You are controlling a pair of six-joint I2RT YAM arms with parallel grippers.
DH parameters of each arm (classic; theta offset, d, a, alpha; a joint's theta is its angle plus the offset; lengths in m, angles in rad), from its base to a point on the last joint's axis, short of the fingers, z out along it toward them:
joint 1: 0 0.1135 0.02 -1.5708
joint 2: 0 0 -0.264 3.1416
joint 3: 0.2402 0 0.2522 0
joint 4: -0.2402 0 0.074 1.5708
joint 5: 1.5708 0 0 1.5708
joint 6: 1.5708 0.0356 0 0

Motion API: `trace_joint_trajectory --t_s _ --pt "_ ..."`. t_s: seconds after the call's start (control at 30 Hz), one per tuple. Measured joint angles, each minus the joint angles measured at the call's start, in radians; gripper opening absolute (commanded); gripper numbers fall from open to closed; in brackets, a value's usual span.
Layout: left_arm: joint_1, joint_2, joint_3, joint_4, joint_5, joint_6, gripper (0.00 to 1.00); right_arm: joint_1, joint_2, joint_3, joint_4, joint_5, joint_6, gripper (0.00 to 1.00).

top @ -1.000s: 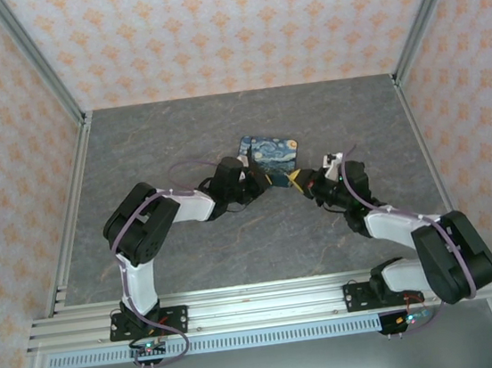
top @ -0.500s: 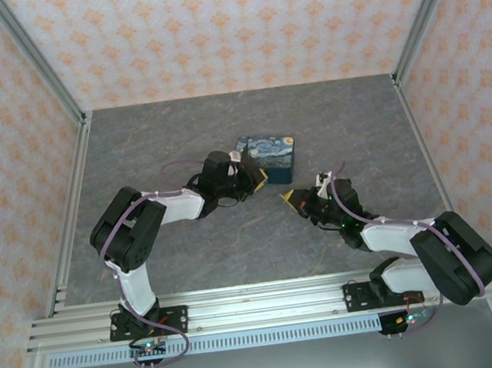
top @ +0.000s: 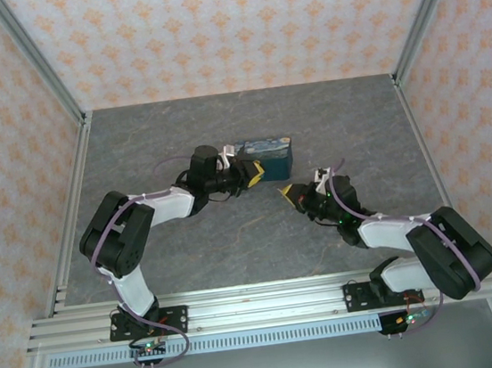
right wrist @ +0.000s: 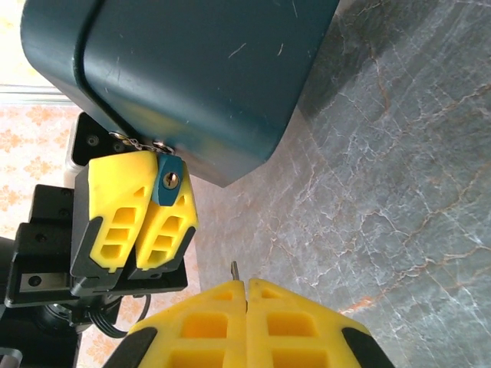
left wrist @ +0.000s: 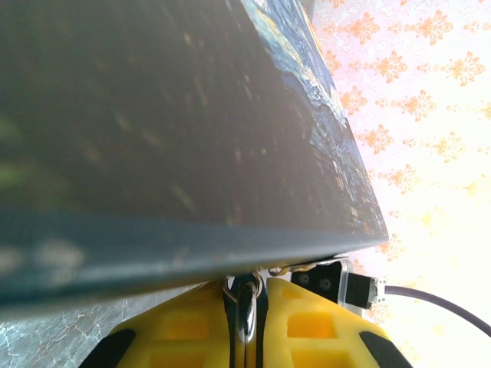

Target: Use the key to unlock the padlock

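I log the left gripper (right wrist: 146, 184) at centre-left of the right wrist view, jaws pinching the padlock (right wrist: 169, 182), keyhole toward camera, just beside the tin (right wrist: 192, 69). The right gripper (right wrist: 245, 290), bottom centre, has its jaws pressed on the key (right wrist: 235, 270), apart from the padlock, over the surface (right wrist: 368, 192).

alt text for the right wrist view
The right gripper, shut on the key, faces the teal padlock held by the left gripper, keyhole toward the camera, key and lock still apart. A dark-blue tin sits right behind the padlock.
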Motion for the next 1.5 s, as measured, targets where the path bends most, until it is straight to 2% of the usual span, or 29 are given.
trace_joint_trajectory --t_s 0.47,0.87,1.5 --pt "0.003 -0.015 0.0 0.0 0.034 -0.025 0.0 0.002 0.056 0.06 0.075 -0.005 0.08 0.0" --pt "0.003 -0.016 0.0 0.0 0.035 -0.047 0.0 0.006 0.121 0.136 0.095 -0.019 0.081 0.0" --pt "0.003 -0.016 0.0 0.0 0.035 -0.046 0.0 0.011 0.181 0.145 0.109 -0.018 0.084 0.0"
